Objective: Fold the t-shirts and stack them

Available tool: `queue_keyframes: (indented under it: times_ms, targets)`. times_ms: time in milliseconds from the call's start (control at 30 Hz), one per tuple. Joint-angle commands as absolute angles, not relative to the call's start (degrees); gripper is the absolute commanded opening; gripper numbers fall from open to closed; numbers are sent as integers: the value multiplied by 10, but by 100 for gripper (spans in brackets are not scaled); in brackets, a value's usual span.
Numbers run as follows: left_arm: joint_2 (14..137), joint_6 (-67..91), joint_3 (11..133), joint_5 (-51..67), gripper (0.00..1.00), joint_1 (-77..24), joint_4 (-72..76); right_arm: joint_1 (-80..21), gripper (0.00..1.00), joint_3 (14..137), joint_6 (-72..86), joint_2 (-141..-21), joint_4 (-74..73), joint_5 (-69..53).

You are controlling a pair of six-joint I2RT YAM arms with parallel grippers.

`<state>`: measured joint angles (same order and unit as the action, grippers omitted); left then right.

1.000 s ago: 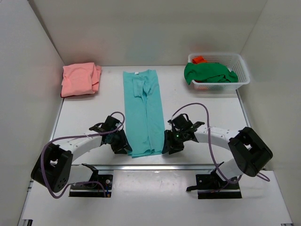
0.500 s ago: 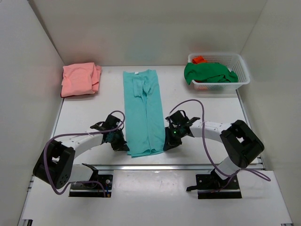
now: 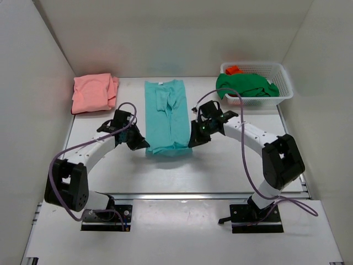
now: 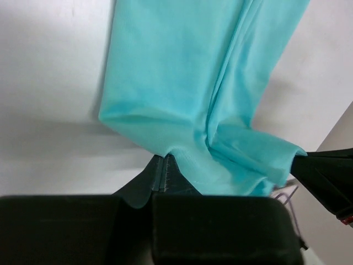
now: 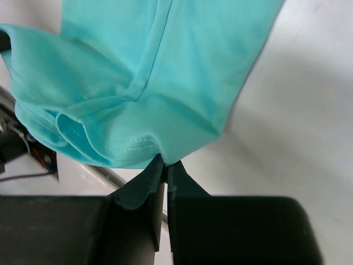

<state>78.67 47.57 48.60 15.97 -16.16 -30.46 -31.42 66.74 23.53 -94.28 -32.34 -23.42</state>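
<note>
The teal t-shirt (image 3: 167,113) lies as a long narrow strip down the middle of the table, its near end raised and doubled back. My left gripper (image 3: 144,146) is shut on the hem's left corner (image 4: 165,153), and my right gripper (image 3: 191,143) is shut on the hem's right corner (image 5: 165,159). In the left wrist view the teal t-shirt (image 4: 198,83) hangs forward from the pinched hem. A folded salmon pink t-shirt (image 3: 95,93) rests at the back left. A dark green t-shirt (image 3: 244,85) spills over the white mesh basket (image 3: 281,83).
Something orange (image 3: 233,69) shows inside the basket at the back right. White walls close in the table (image 3: 231,165) on the left, back and right. A metal rail (image 3: 198,195) runs along the table's near edge.
Both grippers shut on the teal shirt's near hem corners and carried them away from the near edge toward the back, so the strip now looks shorter.
</note>
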Motion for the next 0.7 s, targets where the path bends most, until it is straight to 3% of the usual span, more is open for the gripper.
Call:
queue_keyframes:
  times_ms: [0,667]
  targets:
    - [818,466,537,174,0,-136,-308,-284,0,729,192,-977,-363,-234]
    - [1074,464,782,191,3,-74,-288,-209,0,1120,160,-1265,-419,-285]
